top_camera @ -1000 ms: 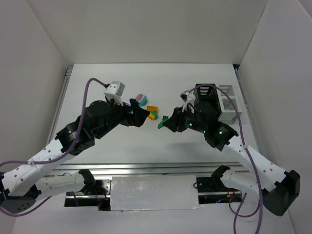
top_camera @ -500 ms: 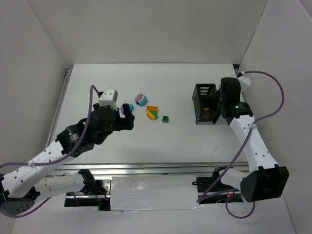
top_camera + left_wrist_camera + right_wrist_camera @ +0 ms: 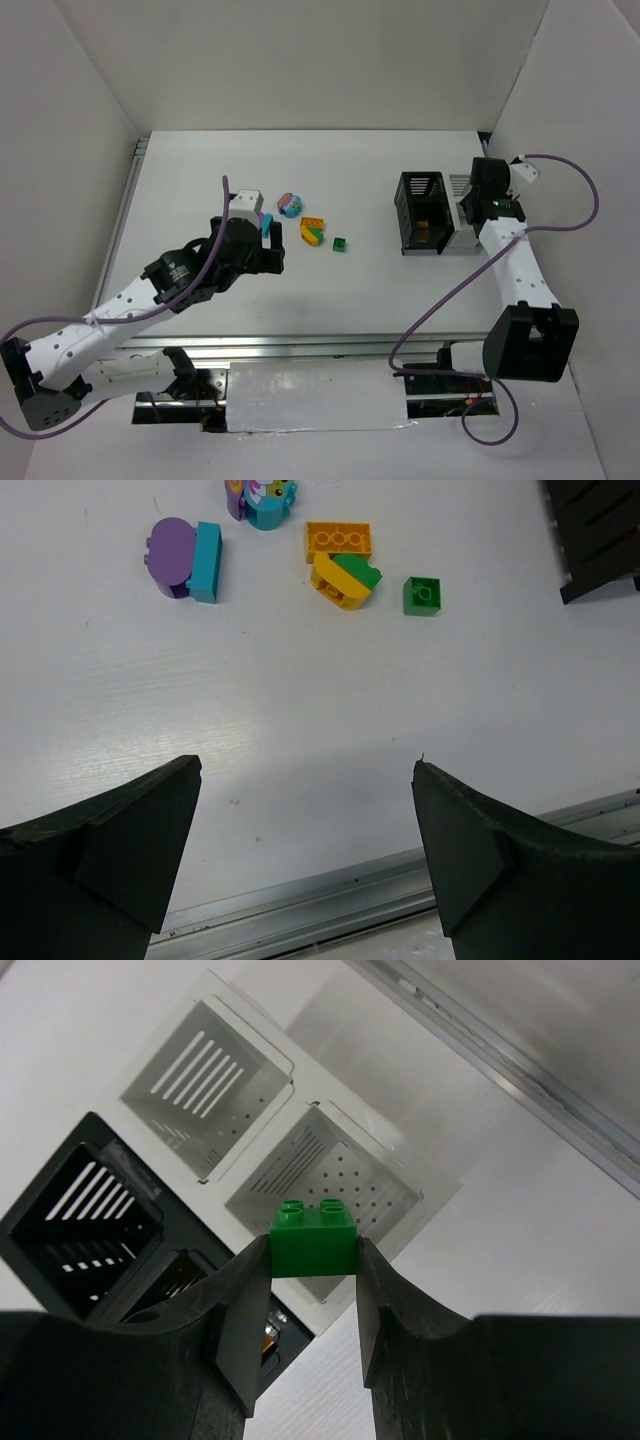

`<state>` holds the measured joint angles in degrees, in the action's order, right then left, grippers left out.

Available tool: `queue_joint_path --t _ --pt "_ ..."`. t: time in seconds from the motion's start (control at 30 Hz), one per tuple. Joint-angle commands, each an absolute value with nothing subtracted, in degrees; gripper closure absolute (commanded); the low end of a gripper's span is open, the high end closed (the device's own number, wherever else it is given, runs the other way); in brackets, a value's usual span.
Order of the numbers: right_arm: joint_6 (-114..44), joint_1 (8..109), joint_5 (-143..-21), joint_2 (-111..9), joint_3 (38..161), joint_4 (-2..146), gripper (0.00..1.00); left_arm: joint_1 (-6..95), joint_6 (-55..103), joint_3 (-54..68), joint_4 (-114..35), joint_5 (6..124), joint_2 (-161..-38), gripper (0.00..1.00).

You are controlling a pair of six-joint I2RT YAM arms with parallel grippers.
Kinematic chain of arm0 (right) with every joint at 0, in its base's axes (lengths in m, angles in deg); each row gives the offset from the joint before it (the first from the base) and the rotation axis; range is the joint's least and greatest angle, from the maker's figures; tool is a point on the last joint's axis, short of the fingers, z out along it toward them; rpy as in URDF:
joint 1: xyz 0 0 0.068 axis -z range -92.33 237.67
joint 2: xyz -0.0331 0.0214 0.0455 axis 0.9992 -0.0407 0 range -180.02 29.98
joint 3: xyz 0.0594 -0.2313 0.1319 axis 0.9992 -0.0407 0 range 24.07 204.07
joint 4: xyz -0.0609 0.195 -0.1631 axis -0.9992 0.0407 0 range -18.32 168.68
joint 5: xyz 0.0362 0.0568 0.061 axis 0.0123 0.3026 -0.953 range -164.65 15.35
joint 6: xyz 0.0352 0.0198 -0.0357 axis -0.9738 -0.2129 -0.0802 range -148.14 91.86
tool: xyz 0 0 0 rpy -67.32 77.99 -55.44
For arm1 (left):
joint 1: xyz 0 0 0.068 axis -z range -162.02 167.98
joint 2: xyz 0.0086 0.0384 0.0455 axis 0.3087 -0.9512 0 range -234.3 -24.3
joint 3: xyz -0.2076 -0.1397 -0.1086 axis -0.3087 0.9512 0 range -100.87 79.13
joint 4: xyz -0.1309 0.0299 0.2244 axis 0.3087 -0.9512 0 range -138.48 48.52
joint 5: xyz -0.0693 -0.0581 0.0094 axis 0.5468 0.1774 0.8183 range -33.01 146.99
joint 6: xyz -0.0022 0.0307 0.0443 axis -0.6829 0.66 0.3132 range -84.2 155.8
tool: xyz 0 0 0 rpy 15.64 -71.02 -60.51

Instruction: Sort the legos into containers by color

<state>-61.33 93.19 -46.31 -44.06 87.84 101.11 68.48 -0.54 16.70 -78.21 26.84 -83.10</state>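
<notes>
Overhead, your right gripper (image 3: 312,1256) pinches a green brick (image 3: 314,1232) over one white bin (image 3: 345,1175), with a second white bin (image 3: 200,1085) and the taller black bin (image 3: 85,1215) just beside it. Your left gripper (image 3: 305,840), jaws spread wide and holding nothing, hangs above the table (image 3: 300,710) near the loose legos: a purple-and-teal pair (image 3: 185,558), an orange brick (image 3: 339,540), a yellow-and-green piece (image 3: 345,580) and a small green square (image 3: 422,595).
</notes>
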Motion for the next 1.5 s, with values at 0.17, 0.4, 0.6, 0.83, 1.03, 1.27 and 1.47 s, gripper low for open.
queue_joint_path --t 0.17,0.4,0.6,0.83,1.03,1.27,1.47 --pt "-60.57 94.35 -46.17 -46.91 91.39 99.02 0.78 68.08 0.47 15.68 -75.85 29.83 -82.57 0.01" --pt "-60.57 94.26 -46.34 -48.68 93.68 100.42 0.19 68.08 0.38 14.98 -77.16 29.83 -82.13 0.01" --pt "-59.52 89.0 -45.63 -46.13 95.6 101.74 0.07 64.93 -5.14 11.38 -85.58 23.33 -84.49 0.01" --pt "-58.45 59.41 -57.07 -48.3 100.09 102.79 0.11 46.39 -4.03 10.93 -91.93 24.38 -81.09 0.0" --pt "-62.85 51.81 -52.68 -59.73 102.29 102.09 0.15 40.48 0.9 19.09 -87.02 22.97 -75.99 0.0" --pt "-67.07 50.05 -46.97 -78.09 112.48 108.07 0.16 39.34 3.8 22.35 -84.9 26.48 -77.47 0.0" --pt "-68.83 50.05 -49.06 -82.07 111.26 105.88 0.22 39.43 4.68 22.88 -83.67 28.86 -77.38 0.0"
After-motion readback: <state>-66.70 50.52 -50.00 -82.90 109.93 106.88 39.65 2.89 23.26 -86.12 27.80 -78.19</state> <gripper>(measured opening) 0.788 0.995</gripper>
